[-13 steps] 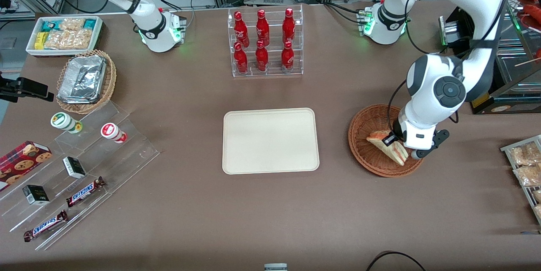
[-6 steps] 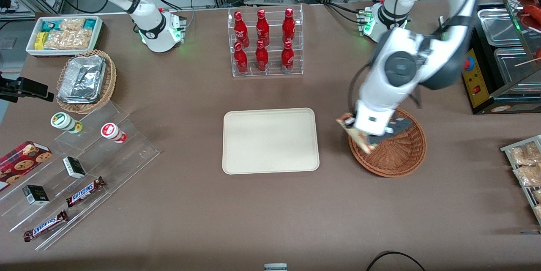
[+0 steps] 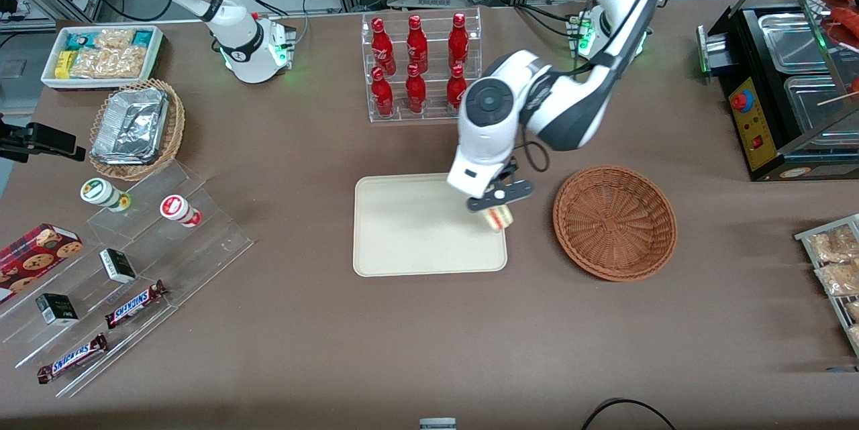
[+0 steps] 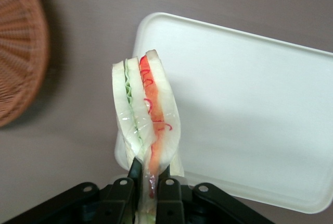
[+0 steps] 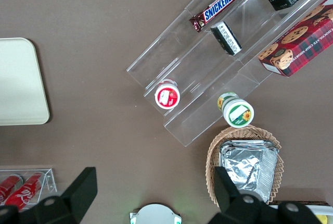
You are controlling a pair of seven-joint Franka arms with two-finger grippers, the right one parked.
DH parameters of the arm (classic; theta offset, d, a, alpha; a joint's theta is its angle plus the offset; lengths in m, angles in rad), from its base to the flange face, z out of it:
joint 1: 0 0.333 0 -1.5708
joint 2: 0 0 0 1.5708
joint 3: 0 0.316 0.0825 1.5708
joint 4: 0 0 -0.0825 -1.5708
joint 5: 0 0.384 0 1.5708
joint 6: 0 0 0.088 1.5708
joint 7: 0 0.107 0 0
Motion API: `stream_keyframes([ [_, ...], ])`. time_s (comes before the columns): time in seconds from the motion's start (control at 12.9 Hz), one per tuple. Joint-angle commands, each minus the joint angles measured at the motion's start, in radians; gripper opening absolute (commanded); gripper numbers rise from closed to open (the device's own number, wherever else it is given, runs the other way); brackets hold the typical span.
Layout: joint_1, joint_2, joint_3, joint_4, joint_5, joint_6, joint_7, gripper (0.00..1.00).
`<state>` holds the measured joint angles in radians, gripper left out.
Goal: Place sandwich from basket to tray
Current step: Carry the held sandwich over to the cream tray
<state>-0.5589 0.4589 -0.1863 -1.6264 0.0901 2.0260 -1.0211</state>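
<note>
The sandwich (image 3: pixel 500 217) is out of the basket (image 3: pixel 615 222) and up in the air, clamped in the pincer (image 3: pixel 497 205), which hangs over the edge of the tray (image 3: pixel 416 229) that lies nearest the basket. The basket sits bare on the surface (image 3: pixel 402 336), just beside the tray toward the working arm's end. So the lift is done and the carry looks nearly done; what is left, by my reading, is a short travel inward over the tray, a lowering, and a release. From the front, the arm's bulk covers most of the pincer, and only a small tip of the sandwich peeks out below it. The wrist view fills that in: the pincer (image 4: pixel 151 185) grips the sandwich (image 4: pixel 145 109) by one end, the two fingers (image 4: pixel 167 190) pressed tight on the bread, with the green and red filling layers plain to see. It also shows the sandwich hanging right over the tray's rim (image 4: pixel 156 23), partly above bare surface, with the basket (image 4: pixel 21 52) off to one side.
</note>
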Motion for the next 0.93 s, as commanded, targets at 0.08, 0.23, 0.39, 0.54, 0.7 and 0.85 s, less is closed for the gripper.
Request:
stream_keyframes([
  [0.08,-0.081,0.095,0.011,0.083,0.039,0.065,0.035,0.0],
  [0.23,-0.101,0.144,0.011,0.117,0.066,0.092,0.036,0.0],
  [0.39,-0.119,0.185,0.011,0.143,0.094,0.114,0.039,0.0],
  [0.54,-0.121,0.19,0.01,0.125,0.105,0.192,0.1,0.0],
  [0.7,-0.119,0.204,0.01,0.12,0.092,0.224,0.218,0.0],
  [0.85,-0.116,0.221,0.01,0.122,0.091,0.25,0.252,0.0],
])
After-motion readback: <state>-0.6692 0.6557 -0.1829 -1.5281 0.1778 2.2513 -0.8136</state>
